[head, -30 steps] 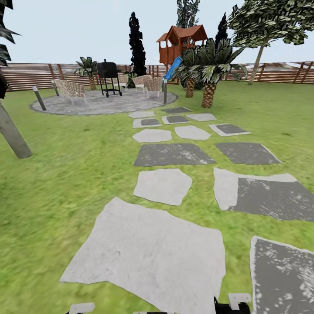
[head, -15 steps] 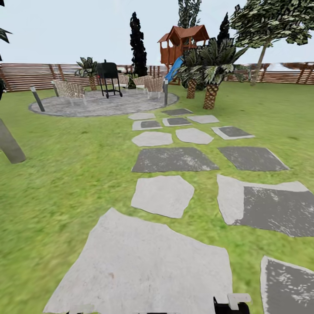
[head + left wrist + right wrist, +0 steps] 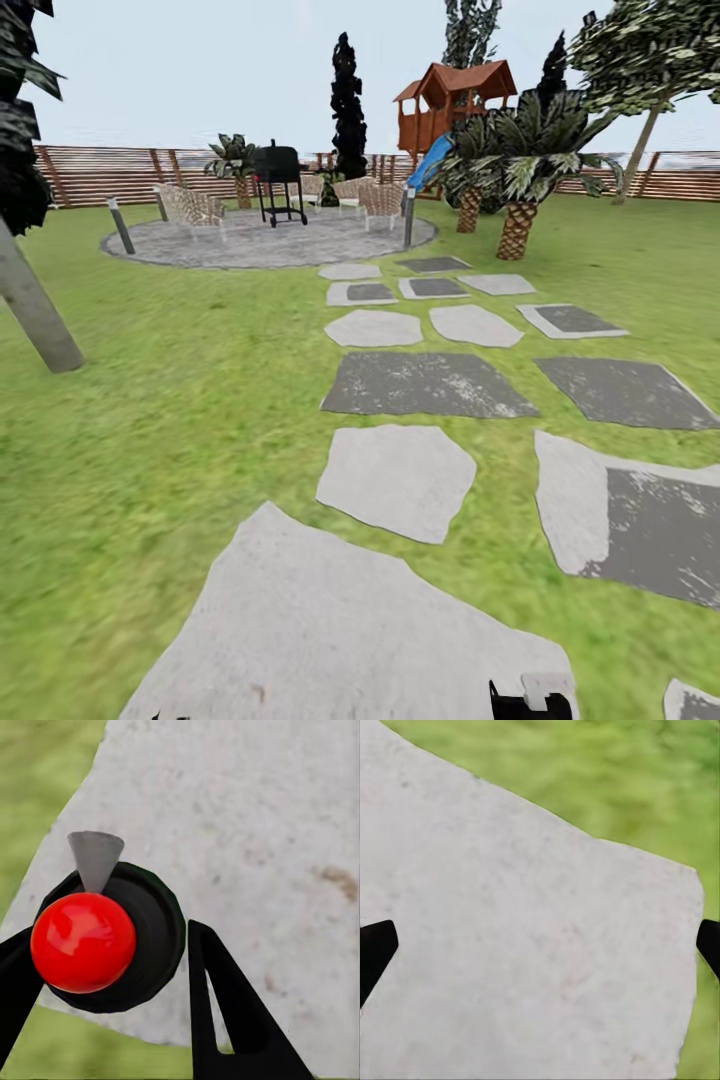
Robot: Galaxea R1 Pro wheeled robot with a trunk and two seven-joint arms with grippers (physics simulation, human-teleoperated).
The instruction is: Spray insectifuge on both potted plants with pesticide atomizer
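In the left wrist view the pesticide atomizer (image 3: 82, 941), a black round body with a red ball top and a grey cone nozzle, sits between the two black fingers of my left gripper (image 3: 105, 967), which is shut on it above a pale stone slab (image 3: 255, 817). My right gripper (image 3: 544, 945) is open, its black fingertips (image 3: 376, 949) far apart over the same pale slab with nothing between them. The garden (image 3: 150, 400) spreads ahead as green lawn with grey stepping slabs (image 3: 400, 480) and a brown slat fence (image 3: 90, 175). The potted plants are out of view.
A round paved patio (image 3: 260, 240) far ahead holds a black grill (image 3: 278, 180) and wicker chairs (image 3: 190, 207). Palm trees (image 3: 518, 170) and a wooden playhouse with a blue slide (image 3: 455, 105) stand at the back right. A grey trunk (image 3: 40, 310) leans at the left.
The whole head view has shifted: the slabs, patio and trees sit further right and lower, so the camera has moved forward and turned left. The things themselves have not moved.
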